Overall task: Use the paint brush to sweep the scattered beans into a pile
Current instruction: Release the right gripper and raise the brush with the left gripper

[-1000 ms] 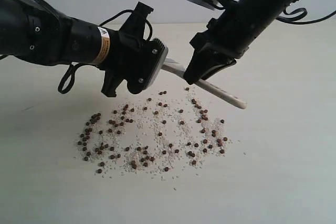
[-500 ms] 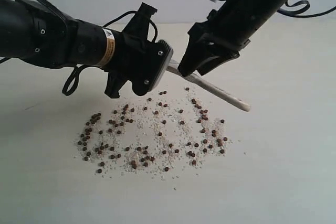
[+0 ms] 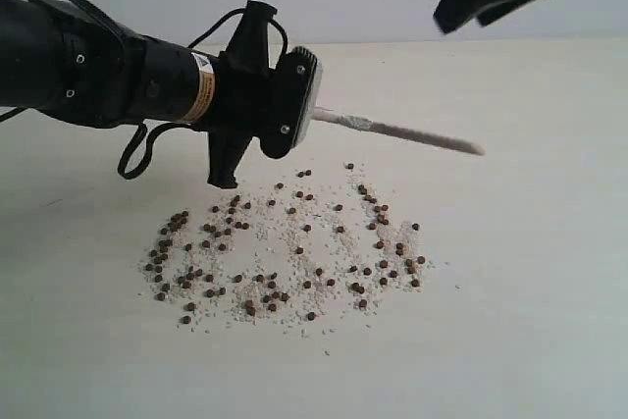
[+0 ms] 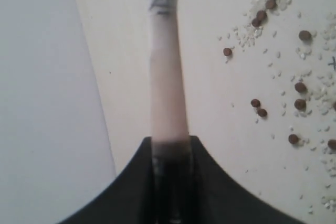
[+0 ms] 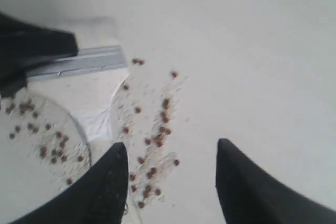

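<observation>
Paint brush (image 3: 402, 132) check: the flat one with pale bristles, silver metal band and light wooden handle. Who's got it, and where is it? (lurker)

My left pincer (image 4: 170, 148) has it, jaws pressed tight on the metal band. On my wrist cam the handle runs straight out from between them. On the outside cam the paint brush pokes out to the right, edge-on and roughly level, on the far side of the mess. As far as I can see it isn't touching any of it. (me)

And the beans? (lurker)

The tiny round dark reddish-brown beans (image 3: 299, 250) lie loose in one wide patch on the cream tabletop (image 3: 530, 272), mixed with fine whitish grit (image 3: 263, 233), just in front of my left pincer on that cam. There's a denser clump at the patch's left end and a streak down its right side. My right pincer (image 5: 170, 182) is up high, well apart from the brush, fingers (image 5: 247, 192) spread wide and empty, looking down on the patch. (me)
</observation>
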Robot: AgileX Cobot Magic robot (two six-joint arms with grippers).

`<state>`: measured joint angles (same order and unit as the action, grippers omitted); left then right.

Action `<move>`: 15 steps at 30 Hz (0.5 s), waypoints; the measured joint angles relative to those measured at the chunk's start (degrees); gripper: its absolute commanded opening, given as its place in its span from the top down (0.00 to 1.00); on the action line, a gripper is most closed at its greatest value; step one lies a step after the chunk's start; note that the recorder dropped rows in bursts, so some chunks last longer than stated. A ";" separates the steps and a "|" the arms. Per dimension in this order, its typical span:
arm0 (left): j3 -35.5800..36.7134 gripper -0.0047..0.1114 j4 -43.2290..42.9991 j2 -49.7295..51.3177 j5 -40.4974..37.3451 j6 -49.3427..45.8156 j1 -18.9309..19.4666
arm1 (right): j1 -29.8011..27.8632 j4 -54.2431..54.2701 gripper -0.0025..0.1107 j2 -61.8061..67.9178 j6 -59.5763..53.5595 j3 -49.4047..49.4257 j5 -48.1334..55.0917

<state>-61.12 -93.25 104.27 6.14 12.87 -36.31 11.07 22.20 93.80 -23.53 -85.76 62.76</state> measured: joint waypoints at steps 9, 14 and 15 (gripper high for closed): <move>0.00 0.96 0.11 -3.60 5.33 27.03 1.81 | -3.50 -2.54 0.78 -21.48 2.26 14.57 -16.23; -0.12 0.96 -2.81 -6.69 22.45 43.60 8.10 | -3.50 -1.85 0.79 -30.05 1.04 26.65 -24.63; -0.12 0.96 -3.77 -6.92 25.58 47.01 9.22 | -3.50 -0.57 0.80 -31.56 -0.19 29.35 -26.83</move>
<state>-61.24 -97.02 97.35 31.71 59.88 -27.09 7.57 21.63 62.24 -23.72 -56.42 35.93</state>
